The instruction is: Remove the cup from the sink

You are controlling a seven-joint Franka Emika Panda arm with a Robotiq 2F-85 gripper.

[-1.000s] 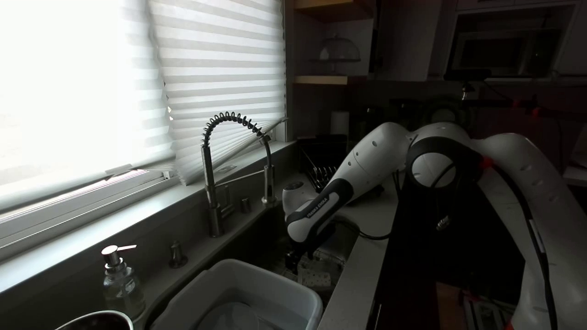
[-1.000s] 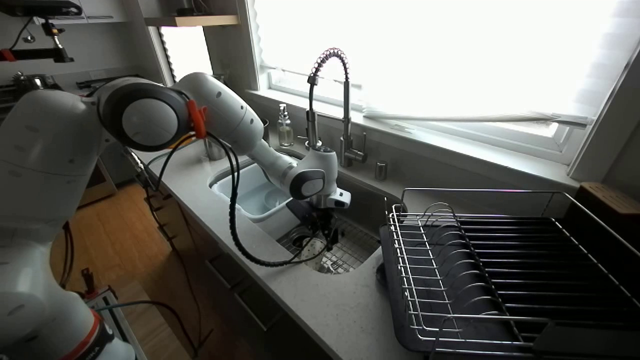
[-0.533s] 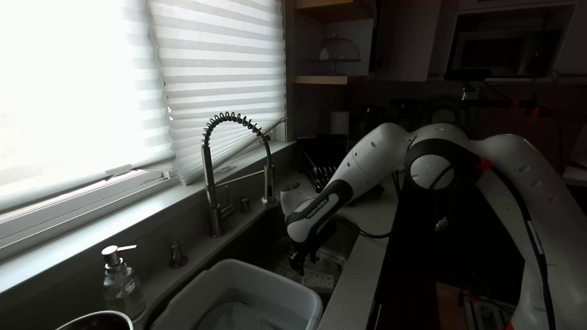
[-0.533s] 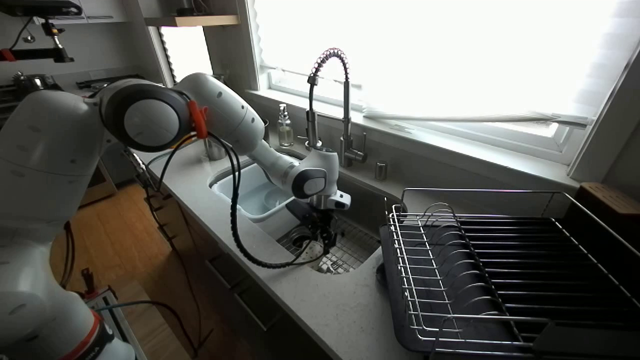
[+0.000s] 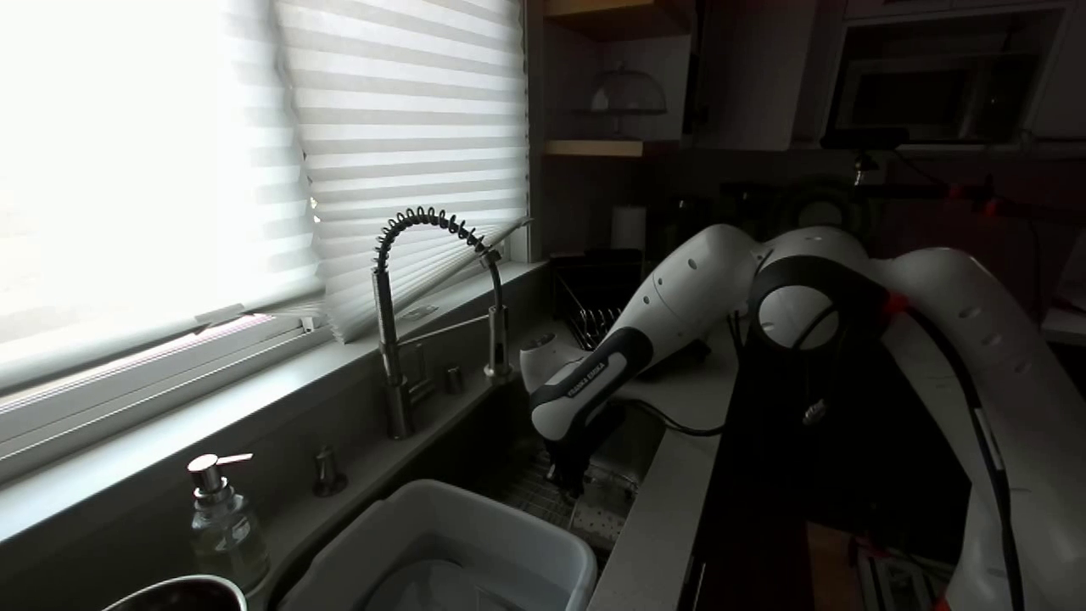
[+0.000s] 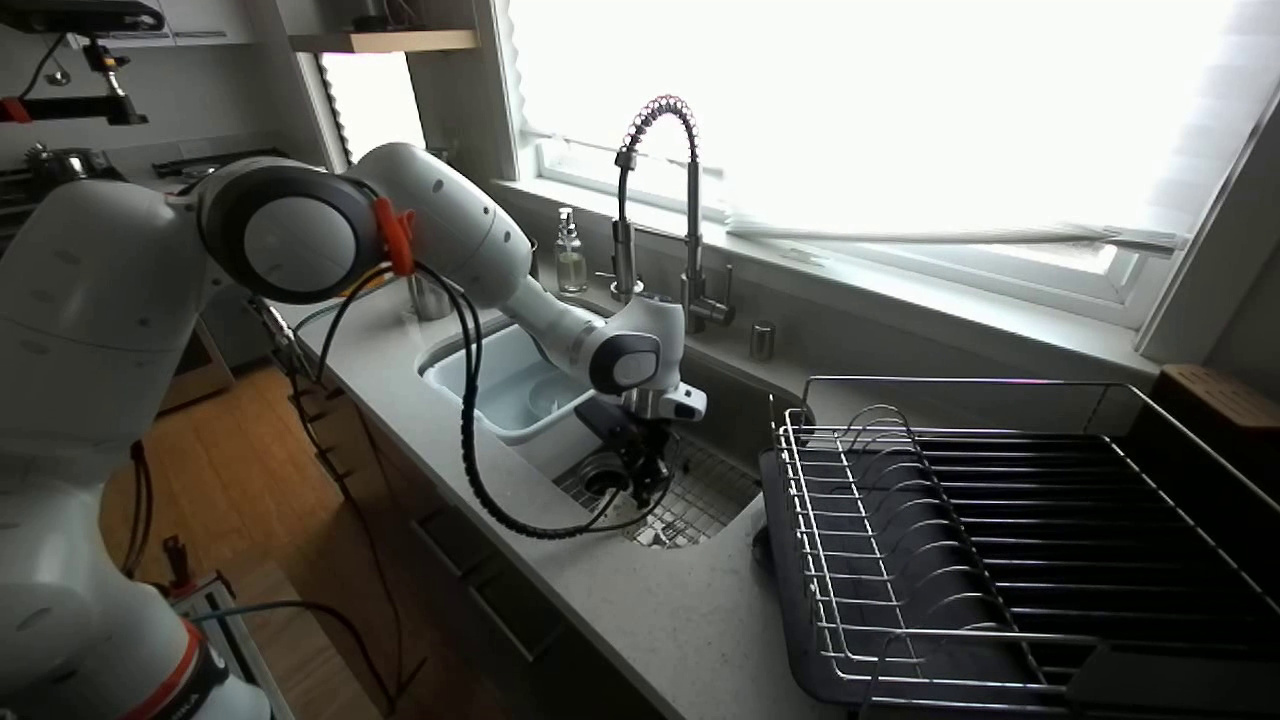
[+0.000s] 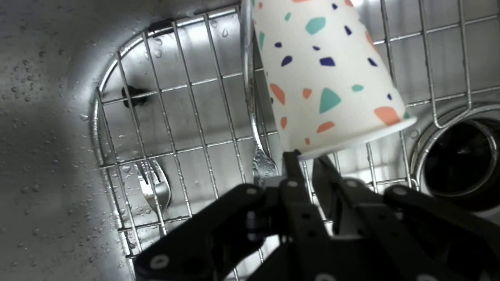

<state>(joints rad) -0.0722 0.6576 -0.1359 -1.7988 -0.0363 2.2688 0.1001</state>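
Gripper (image 7: 306, 157) points down into the sink (image 7: 43, 156), fingers (image 7: 291, 173) slightly apart near the cup (image 7: 332, 86).

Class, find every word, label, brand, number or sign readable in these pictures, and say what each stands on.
"FRANKA EMIKA": on the robot arm's wrist link, in an exterior view.
Base label: partly out of frame, too small to read surely.
Cup: coloured shapes, no lettering visible.
Soap dispenser: nothing legible.

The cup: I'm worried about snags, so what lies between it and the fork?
In the wrist view, a metal utensil and part of the wire rack lie between the cup and fork.
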